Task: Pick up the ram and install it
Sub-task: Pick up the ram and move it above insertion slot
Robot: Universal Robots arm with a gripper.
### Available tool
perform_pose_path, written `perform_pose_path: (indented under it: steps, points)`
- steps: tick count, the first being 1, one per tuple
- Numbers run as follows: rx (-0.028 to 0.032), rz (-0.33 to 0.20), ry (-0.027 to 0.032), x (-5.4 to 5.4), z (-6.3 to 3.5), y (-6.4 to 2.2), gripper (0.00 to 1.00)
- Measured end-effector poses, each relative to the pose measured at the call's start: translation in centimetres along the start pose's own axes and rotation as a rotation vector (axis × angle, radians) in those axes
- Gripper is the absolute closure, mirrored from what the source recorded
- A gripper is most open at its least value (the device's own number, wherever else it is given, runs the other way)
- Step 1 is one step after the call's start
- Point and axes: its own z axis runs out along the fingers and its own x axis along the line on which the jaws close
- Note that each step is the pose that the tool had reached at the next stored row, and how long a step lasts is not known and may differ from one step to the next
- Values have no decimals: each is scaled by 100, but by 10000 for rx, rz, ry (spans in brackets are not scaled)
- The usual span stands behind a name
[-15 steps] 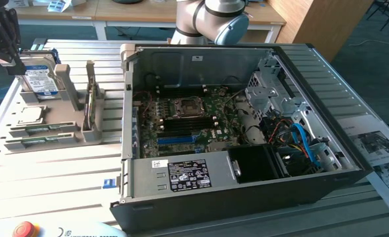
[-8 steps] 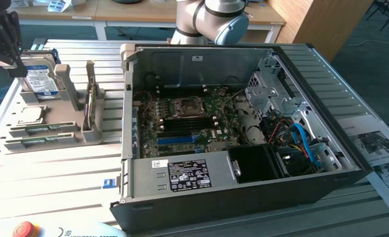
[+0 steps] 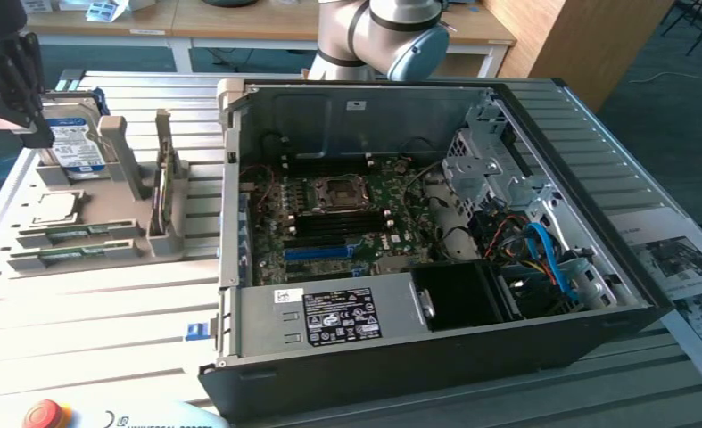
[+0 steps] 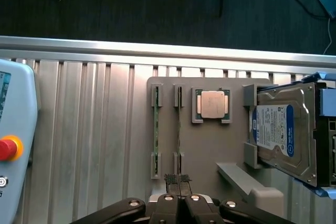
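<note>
Approach step, I'd say: closed, empty end effector (image 4: 177, 179) hovers near the long green circuit-board ram stick (image 4: 156, 129) in its grey holder (image 4: 210, 145), exterior view's left (needs opening before any grab).

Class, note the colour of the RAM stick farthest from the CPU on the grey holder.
The ram is green; the wrist view shows it best.
</note>
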Motion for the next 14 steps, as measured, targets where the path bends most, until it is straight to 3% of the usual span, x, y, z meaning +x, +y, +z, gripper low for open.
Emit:
perform_pose_path:
  steps: [14]
  points:
    - [1,1,16,5,255,-3,90]
